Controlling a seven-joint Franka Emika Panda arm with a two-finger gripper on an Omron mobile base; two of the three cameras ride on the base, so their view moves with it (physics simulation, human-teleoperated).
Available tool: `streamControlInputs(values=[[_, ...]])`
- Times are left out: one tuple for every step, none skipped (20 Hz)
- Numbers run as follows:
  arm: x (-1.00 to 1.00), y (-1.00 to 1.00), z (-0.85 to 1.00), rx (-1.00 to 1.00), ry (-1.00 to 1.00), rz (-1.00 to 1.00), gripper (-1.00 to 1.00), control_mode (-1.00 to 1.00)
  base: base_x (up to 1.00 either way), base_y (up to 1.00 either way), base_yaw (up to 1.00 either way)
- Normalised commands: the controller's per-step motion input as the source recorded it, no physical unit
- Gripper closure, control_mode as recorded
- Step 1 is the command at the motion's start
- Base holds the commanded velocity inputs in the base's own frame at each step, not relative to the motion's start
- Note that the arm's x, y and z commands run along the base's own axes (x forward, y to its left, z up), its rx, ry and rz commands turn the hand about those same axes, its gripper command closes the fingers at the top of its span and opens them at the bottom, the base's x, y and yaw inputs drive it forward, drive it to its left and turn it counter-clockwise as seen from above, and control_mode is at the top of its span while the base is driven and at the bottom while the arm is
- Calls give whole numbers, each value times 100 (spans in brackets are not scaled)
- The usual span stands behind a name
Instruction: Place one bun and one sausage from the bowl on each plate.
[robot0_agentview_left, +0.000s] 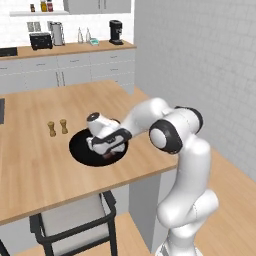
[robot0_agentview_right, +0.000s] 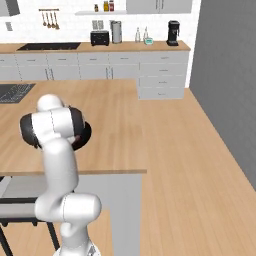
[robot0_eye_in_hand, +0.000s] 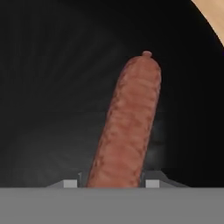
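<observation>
A reddish-brown sausage (robot0_eye_in_hand: 131, 127) lies in the wide black bowl (robot0_eye_in_hand: 52, 87) and runs away from the hand. My gripper (robot0_eye_in_hand: 110, 183) is down in the bowl (robot0_agentview_left: 80, 150), its two fingertips pressed against the sides of the sausage's near end. From the left base view the hand (robot0_agentview_left: 107, 145) hangs over the right half of the bowl, with a bit of sausage (robot0_agentview_left: 108, 155) showing beneath it. From the right, the arm hides most of the bowl (robot0_agentview_right: 86, 135). The bun and the plates are out of view.
Two small wooden shakers (robot0_agentview_left: 51, 129) (robot0_agentview_left: 63, 126) stand on the wooden island just left of the bowl. A black chair (robot0_agentview_left: 75, 220) is tucked under the island's near edge. The island's right edge (robot0_agentview_left: 165, 167) is close to the bowl.
</observation>
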Motion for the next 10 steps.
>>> streamControlInputs(values=[[-76,-14,41,0,-34,0,100,-100,0,0,0],[-99,-16,64,0,-47,0,100,-100,0,0,0],[-91,-9,89,0,-50,0,100,-100,0,0,0],[-88,-14,100,0,-50,-1,100,-100,0,0,0],[-98,-26,100,0,-49,-2,100,-100,0,0,0],[-100,-34,100,0,-49,-1,100,-100,0,0,0],[-100,-32,100,0,-49,0,100,-100,0,0,0],[-100,-40,100,5,-43,0,100,-100,0,0,0],[-100,-46,100,17,-31,0,100,-100,0,0,0],[-91,-51,100,25,-21,0,100,-100,0,0,0]])
